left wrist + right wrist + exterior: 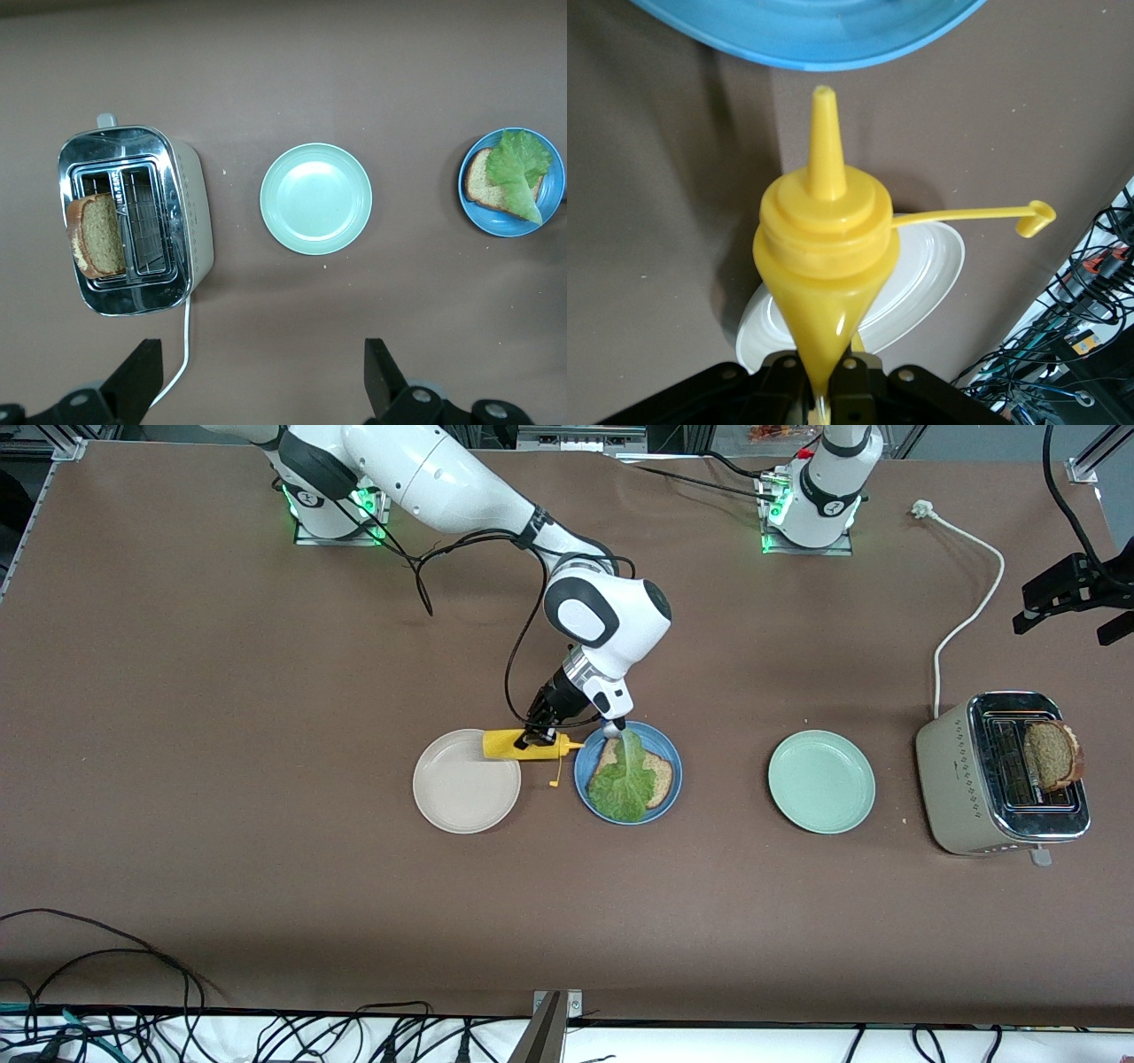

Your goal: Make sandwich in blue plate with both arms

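On the blue plate, midway along the table, one bread slice is lying with a lettuce leaf draped over it — so the bottom half of the sandwich is looking done, while the top is still missing. Between that plate and the cream-white plate, the right gripper is squeezing a yellow mustard bottle hard, its fingers pinched tight into the soft body, holding it sideways with the nozzle aiming at the blue plate's rim and the open cap dangling on its strap. No sauce is showing on the lettuce, so the mustard step is, by my judgement, only beginning. The second bread slice is sitting upright in the toaster at the left arm's end of the table — it is remaining to be fetched. The left gripper is hovering spread wide and empty high over the table behind the toaster, waiting.
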Controlling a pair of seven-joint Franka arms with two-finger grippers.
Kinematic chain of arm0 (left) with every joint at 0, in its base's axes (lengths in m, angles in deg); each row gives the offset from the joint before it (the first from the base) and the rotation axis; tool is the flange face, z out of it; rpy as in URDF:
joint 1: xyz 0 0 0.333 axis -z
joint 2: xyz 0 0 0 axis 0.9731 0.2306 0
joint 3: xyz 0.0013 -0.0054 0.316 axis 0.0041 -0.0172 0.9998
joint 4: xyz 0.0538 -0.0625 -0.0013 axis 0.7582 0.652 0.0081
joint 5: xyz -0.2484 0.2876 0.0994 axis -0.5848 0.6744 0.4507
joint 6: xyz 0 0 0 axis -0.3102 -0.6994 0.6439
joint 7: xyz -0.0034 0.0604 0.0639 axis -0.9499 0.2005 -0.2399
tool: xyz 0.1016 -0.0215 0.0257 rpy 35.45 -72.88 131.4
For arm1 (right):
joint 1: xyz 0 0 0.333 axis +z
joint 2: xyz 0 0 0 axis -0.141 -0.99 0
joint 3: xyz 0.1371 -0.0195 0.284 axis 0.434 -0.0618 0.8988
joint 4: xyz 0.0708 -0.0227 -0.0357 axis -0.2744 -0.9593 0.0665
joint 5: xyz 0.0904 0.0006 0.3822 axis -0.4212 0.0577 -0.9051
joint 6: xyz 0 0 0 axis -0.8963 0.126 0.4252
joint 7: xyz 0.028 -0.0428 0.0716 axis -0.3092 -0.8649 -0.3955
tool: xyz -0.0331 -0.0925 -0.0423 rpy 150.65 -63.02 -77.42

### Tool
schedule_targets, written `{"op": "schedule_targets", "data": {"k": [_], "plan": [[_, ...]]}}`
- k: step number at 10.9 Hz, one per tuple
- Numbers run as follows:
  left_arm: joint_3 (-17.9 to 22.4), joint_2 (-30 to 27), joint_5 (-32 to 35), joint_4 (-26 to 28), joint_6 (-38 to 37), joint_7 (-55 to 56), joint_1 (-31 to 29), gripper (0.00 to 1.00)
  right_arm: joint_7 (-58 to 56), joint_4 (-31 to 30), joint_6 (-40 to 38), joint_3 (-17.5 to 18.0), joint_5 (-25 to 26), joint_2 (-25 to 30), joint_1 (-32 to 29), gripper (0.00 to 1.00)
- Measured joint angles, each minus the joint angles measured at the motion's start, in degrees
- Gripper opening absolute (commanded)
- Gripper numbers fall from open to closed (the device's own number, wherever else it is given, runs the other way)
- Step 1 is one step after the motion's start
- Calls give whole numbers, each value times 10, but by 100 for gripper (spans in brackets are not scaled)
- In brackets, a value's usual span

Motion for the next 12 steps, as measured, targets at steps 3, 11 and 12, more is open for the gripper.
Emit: {"op": "schedule_targets", "data": {"k": [3,11,12], "plan": [[0,0,0,0,0,0,0,100,-3,17,-15,0,-3,5,-8,0],[0,0,0,0,0,0,0,100,-191,41,-40,-21,-273,184,-193,0],[0,0,0,0,0,0,0,100,-214,40,-40,-41,-320,200,-216,0]]}}
